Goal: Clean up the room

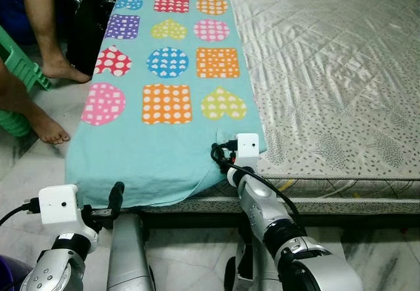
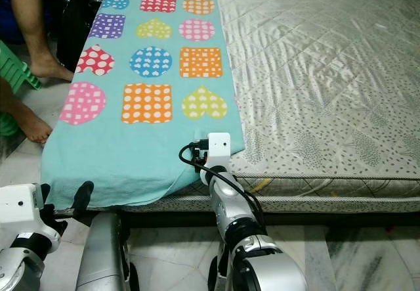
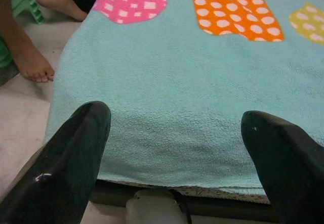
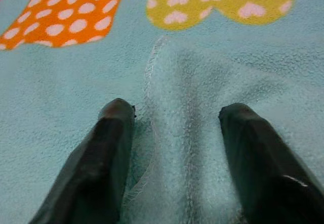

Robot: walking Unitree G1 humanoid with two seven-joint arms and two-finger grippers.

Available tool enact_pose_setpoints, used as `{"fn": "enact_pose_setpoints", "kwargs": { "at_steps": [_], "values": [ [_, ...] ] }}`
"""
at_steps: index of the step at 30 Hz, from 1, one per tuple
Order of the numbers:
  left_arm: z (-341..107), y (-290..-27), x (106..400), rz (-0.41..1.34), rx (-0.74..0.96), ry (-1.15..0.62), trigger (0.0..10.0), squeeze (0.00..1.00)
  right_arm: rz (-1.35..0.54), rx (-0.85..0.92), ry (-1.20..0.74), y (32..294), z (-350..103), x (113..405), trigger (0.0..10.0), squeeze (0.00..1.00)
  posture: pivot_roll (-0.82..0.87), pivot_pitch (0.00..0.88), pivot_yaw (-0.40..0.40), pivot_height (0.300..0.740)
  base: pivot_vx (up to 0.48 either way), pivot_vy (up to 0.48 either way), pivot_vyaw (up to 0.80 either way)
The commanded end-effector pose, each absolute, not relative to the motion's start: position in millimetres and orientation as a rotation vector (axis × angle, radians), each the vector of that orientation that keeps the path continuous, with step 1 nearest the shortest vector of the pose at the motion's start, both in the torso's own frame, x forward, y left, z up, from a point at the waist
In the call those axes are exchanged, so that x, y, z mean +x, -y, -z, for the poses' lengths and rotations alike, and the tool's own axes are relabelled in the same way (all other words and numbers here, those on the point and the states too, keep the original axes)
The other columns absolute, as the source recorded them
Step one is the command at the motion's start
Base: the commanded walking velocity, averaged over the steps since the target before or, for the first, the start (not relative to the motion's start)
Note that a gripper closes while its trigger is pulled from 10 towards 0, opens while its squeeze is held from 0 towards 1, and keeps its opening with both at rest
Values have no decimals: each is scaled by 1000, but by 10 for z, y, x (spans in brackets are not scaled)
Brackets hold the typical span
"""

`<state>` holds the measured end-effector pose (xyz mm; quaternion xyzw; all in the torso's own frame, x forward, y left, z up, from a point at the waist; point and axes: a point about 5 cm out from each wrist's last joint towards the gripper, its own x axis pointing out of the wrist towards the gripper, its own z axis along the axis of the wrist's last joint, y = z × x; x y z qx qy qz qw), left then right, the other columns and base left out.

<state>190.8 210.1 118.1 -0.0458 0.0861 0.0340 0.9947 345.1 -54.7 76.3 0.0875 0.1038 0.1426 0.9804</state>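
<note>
The blanket (image 1: 164, 74) ran past the picture's top edge, and the seated person's legs (image 1: 46, 35) were cut off above the shins.

Bedside bystanders and furniture

A person's bare feet (image 1: 49, 128) rest on the pale marble floor (image 1: 39, 166) beside a green plastic stool (image 1: 23, 67); the far foot (image 1: 64, 69) stands next to something black. The quilted grey mattress (image 1: 328, 74) fills the bed's right side.

Blanket (image 1: 164, 133) on mattress (image 1: 328, 74) left side, person's feet (image 1: 49, 130) further left.
</note>
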Motion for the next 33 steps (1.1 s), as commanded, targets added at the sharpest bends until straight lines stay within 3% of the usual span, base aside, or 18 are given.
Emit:
{"fn": "enact_pose_setpoints", "kwargs": {
  "at_steps": [1, 9, 10, 11, 12, 13, 33],
  "values": [
    [-1152, -2120, 1885, -76, -89, -185, 10000, 0, -300, 201, -226, 448, -693, 3369, 10000, 1000, 226, 188, -59, 520, 0, 0, 0],
    [-1152, -2120, 1887, -76, -89, -185, 10000, 0, -296, 199, -227, 451, -691, 3369, 10000, 1000, 227, 187, -60, 520, 0, 0, 0],
    [-1159, -2127, 1902, -79, -90, -178, 10000, 0, -268, 179, -220, 605, -662, 3381, 10000, 0, 225, 187, -57, 520, 0, 0, 0],
    [-1162, -2130, 1906, -80, -90, -176, 10000, 0, -263, 173, -216, 642, -658, 3383, 7882, 0, 225, 187, -57, 520, 0, 0, 0],
    [-1164, -2132, 1909, -81, -90, -175, 10000, 0, -262, 170, -212, 655, -657, 3383, 3294, 0, 227, 187, -57, 520, 0, 0, 0],
    [-1165, -2133, 1909, -81, -89, -175, 10000, 0, -265, 172, -208, 642, -661, 3381, 0, 0, 227, 187, -57, 520, 0, 0, 0],
    [-1177, -2147, 1914, -83, -85, -171, 10000, 0, -279, 143, -200, 677, -648, 3362, 0, 0, 229, 191, -54, 520, 0, 0, 0]
  ]
}}
